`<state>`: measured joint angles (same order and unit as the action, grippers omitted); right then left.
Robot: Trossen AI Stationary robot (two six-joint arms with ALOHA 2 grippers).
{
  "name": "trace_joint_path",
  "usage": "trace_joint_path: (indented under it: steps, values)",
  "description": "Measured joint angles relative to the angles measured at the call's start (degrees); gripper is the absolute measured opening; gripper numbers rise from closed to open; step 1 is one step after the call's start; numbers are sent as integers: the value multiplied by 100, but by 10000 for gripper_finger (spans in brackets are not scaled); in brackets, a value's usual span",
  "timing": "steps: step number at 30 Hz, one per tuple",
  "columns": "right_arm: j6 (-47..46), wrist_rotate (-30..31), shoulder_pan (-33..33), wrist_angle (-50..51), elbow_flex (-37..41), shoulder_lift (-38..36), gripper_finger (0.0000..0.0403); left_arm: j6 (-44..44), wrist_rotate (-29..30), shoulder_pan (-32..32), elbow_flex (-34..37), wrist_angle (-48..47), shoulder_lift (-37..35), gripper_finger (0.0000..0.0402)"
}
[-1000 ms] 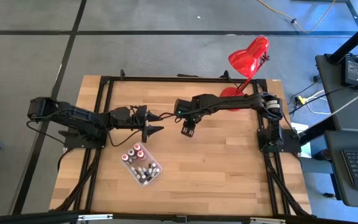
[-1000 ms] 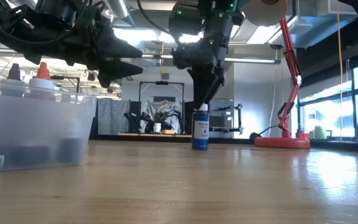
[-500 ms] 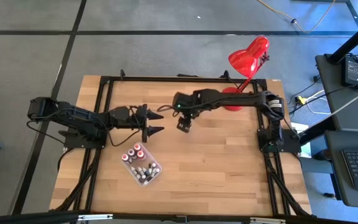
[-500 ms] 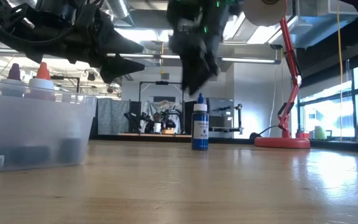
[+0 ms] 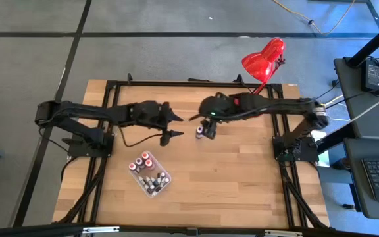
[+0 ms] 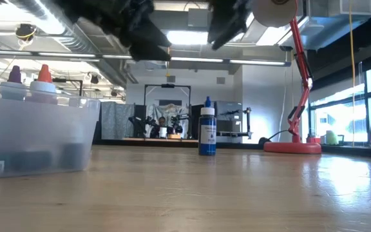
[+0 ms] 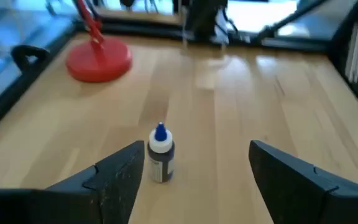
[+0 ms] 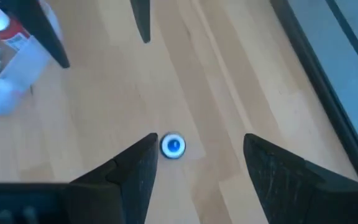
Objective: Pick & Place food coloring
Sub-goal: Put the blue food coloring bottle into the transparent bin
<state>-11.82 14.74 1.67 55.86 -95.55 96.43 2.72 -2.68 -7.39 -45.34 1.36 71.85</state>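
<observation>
One blue-capped food coloring bottle (image 6: 207,131) stands upright on its base on the wooden table, with no gripper touching it. My right gripper (image 8: 199,142) hangs open above it and looks down on its blue cap (image 8: 173,145), which sits beside one finger. My left gripper (image 7: 196,152) is open too and hovers on the bottle's (image 7: 160,155) left side, pointing toward it. Several more small bottles stand in a clear tray (image 5: 150,175) nearer the table's front.
A red desk lamp (image 5: 262,62) stands with its base (image 7: 98,61) at the far right of the table. The clear tray (image 6: 37,135) fills the low view's left side. Bare wood lies to the right of and in front of the lone bottle.
My right gripper has let go of the blue bottle's cap and gone up, clear of it; the bottle stays standing in the same spot. My left gripper has risen and moved a little toward the table's right, staying open.
</observation>
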Motion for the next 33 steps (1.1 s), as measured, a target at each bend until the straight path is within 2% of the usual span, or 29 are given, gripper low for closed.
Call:
trace_joint_path:
  steps: [3, 9, 15, 23, 33]
  values:
    - [-223, 69, -137, -383, 694, -601, 238, -345, -237, -26, -683, -719, 422, 286]
    - [-955, 66, -358, -1590, 2283, -1750, 238, -1041, -382, -11, -1991, -1503, 1551, 286]
    - [-1674, 81, -487, -1844, 3091, -2385, 238, -1344, -400, -74, -2931, -2119, 2635, 285]
    - [-1955, 76, -513, -1883, 3370, -2540, 238, -1282, -277, -267, -3188, -2191, 3494, 285]
    - [-1895, 75, -511, -1873, 3401, -2534, 238, -1368, -243, -377, -3196, -2167, 3727, 285]
